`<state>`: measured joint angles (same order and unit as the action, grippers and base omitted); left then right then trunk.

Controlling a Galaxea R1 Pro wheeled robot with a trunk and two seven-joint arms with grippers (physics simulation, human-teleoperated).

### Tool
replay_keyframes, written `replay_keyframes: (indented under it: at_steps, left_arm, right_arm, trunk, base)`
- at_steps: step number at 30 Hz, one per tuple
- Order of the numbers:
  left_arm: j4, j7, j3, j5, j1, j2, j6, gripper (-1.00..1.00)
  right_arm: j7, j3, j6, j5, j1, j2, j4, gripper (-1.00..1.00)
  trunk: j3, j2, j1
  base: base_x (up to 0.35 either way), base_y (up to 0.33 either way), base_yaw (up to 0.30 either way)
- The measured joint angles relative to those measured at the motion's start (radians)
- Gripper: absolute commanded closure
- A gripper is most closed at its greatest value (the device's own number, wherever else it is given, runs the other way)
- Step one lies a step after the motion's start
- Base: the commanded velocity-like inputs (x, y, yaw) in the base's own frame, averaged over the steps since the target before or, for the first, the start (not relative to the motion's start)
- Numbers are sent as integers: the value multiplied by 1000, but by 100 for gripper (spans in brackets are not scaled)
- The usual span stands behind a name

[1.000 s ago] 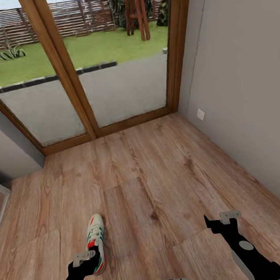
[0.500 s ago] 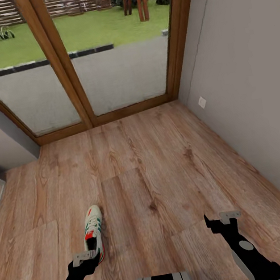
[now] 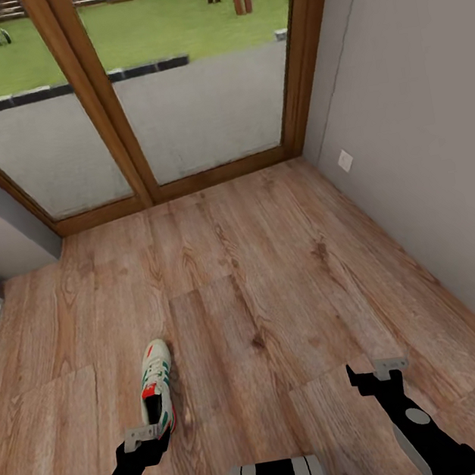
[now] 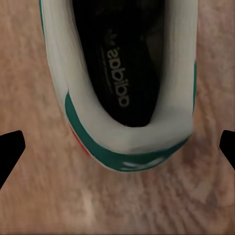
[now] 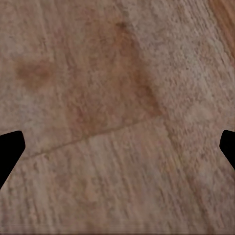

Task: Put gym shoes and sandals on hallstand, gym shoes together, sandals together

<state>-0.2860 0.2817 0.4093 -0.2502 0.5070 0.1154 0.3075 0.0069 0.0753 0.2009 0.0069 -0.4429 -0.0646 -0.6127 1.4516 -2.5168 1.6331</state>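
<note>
Jaws of both grippers stand apart, nothing between them. Left gripper (image 3: pixel 142 435) hangs just over the heel end of one gym shoe (image 3: pixel 157 386), which lies alone on the corridor floor (image 3: pixel 278 300), sole down, toe toward the glass doors (image 3: pixel 174 125). Left wrist view looks straight down into the shoe's (image 4: pixel 122 83) opening: white padded collar, green heel band, a sliver of red-orange at one side, dark insole with maker's lettering. Fingertips (image 4: pixel 11 149) sit wide at either edge of that view, the heel collar between and beyond them, so the hold looks aimed across the heel, the stiffest part of the shoe; judged a pre-grasp, not yet in contact. Right gripper (image 3: pixel 375 371) hovers over bare planks (image 5: pixel 117 117), well apart from the shoe, probably kept free for the next item. Grey wall (image 3: pixel 425 162) runs along the right, with a small white socket plate (image 3: pixel 345 160) low on it.
</note>
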Motion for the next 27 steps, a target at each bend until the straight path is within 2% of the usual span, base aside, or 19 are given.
replay_keyframes:
  at_steps: [15,27]
  left_arm:
    - [0,0,1,0,-1,1,2,-100]
    - [0,0,1,0,-1,1,5,-100]
  right_arm:
    - [0,0,0,0,0,0,0,-100]
    - [0,0,0,0,0,0,0,-100]
  trunk:
    - [58,-4,7]
    - [58,-4,7]
  base:
    - [0,0,0]
    - [0,0,0]
